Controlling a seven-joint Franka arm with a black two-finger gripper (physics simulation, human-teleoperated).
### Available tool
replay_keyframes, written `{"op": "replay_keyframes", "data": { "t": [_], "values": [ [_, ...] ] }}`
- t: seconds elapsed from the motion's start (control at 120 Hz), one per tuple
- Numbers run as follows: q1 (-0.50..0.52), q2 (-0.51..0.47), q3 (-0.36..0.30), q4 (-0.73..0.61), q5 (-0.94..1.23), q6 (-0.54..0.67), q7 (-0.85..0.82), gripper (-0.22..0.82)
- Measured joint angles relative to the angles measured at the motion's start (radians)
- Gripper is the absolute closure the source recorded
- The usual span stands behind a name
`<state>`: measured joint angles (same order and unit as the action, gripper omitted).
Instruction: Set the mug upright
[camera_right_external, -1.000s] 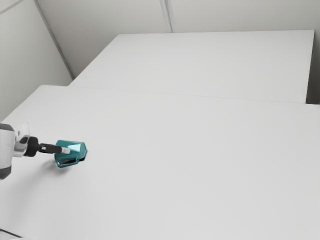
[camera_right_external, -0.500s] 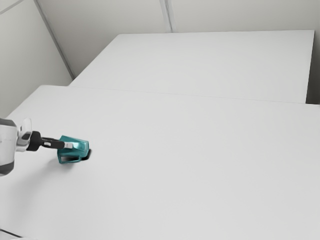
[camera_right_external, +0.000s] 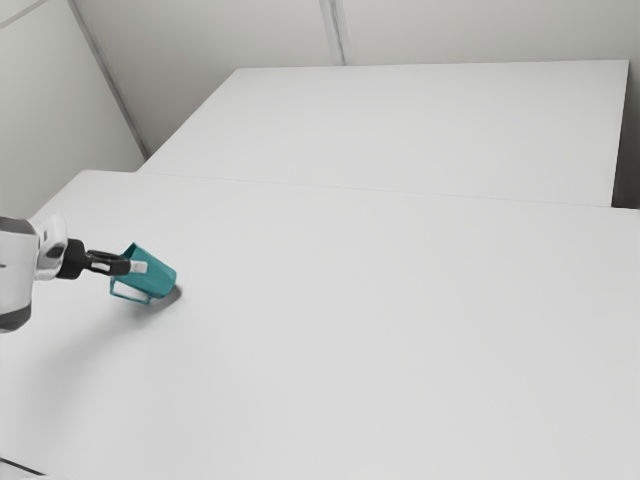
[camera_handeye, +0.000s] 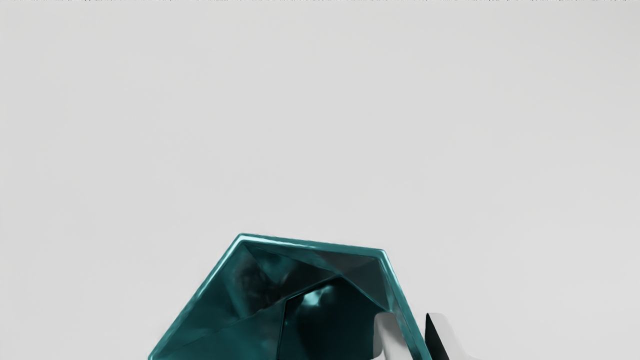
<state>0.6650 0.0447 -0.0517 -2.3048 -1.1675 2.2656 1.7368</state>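
In the exterior view my gripper (camera_right_external: 138, 267) is at the left, shut on the wall of the teal mug (camera_right_external: 158, 279). The mug leans, its opening toward the upper left and its base toward the lower right, with the handle on its lower side. A shadow lies close by the base; whether the base touches the table cannot be told. In the wrist view, the angular rim and dark inside of the mug (camera_handeye: 310, 245) face the camera, and one finger of my gripper (camera_handeye: 414, 335) is inside the mug, the other outside its wall.
The white table (camera_right_external: 380, 320) extends far toward the exterior view's right. Behind it lies another white surface (camera_right_external: 400, 130), with pale walls beyond. A dark thin line crosses the exterior view's lower left corner.
My hand has risen in the exterior view with the mug. The mug has swung from lying nearly flat to a steeper lean, its open end raised and its handle showing more clearly.
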Motion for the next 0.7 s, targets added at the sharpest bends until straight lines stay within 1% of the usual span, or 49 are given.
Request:
{"op": "replay_keyframes", "data": {
  "t": [0.167, 0.3, 0.367, 0.45, 0.492, 0.517, 0.567, 0.633, 0.7],
  "values": [
    [0.005, -0.007, -0.009, 0.001, 0.002, 0.011, -0.012, 0.74],
    [-0.004, -0.036, -0.009, -0.004, 0.014, 0.02, -0.027, 0.74],
    [-0.015, -0.062, -0.007, -0.004, 0.075, 0.035, -0.052, 0.75],
    [-0.053, -0.087, 0.0, 0.0, 0.226, 0.048, -0.116, 0.76],
    [-0.1, -0.092, 0.006, 0.0, 0.302, 0.051, -0.154, 0.76],
    [-0.147, -0.094, 0.02, 0.0, 0.348, 0.052, -0.176, 0.76],
    [-0.273, -0.096, 0.069, 0.003, 0.448, 0.05, -0.227, 0.76],
    [-0.466, -0.09, 0.158, 0.03, 0.582, 0.03, -0.303, 0.76],
    [-0.581, -0.096, 0.194, 0.053, 0.697, -0.002, -0.385, 0.77]
  ]
}}
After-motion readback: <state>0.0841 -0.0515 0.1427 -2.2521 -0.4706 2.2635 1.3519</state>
